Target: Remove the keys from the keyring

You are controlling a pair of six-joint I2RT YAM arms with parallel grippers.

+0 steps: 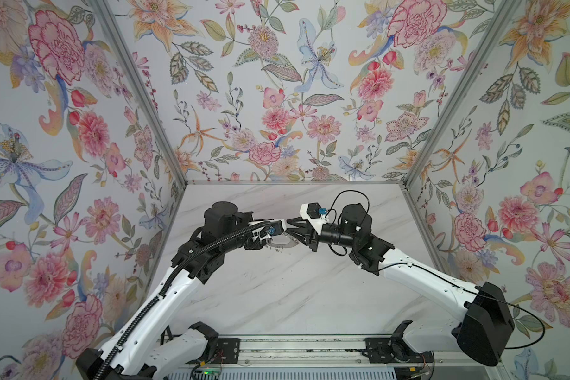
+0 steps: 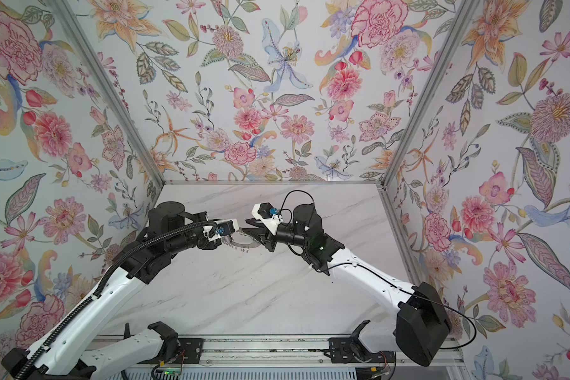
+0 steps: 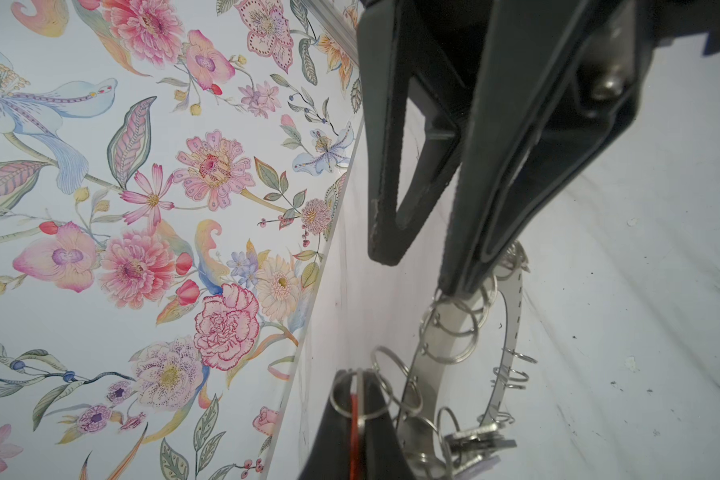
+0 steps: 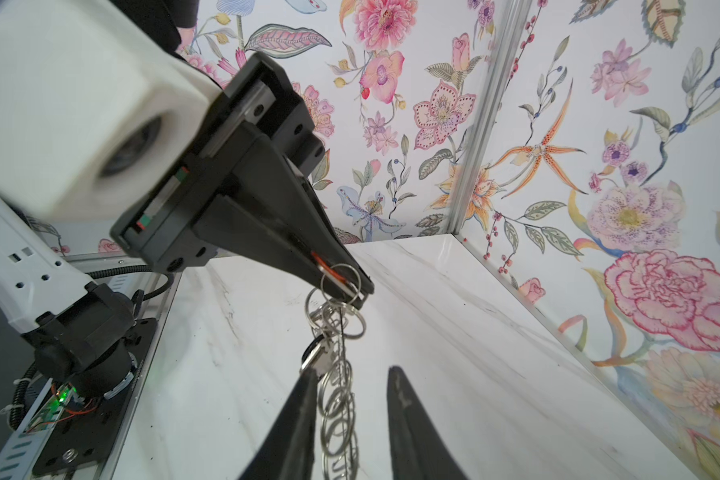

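Right wrist view: the right gripper [image 4: 352, 372] is standing with jaws partly apart astride the keyring [image 4: 341, 415], clamping nothing. Beyond, the left gripper [image 4: 356, 291] is pinching the orange fob [image 4: 329, 270] tight. In both top views the grippers are flanking the keyring at nine and three o'clock.

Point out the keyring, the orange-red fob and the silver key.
keyring [image 3: 513, 299]: left wrist view, flat band.
orange-red fob [image 3: 354, 432]: left wrist view, red edge.
silver key [image 4: 321, 360]: right wrist view, blade.
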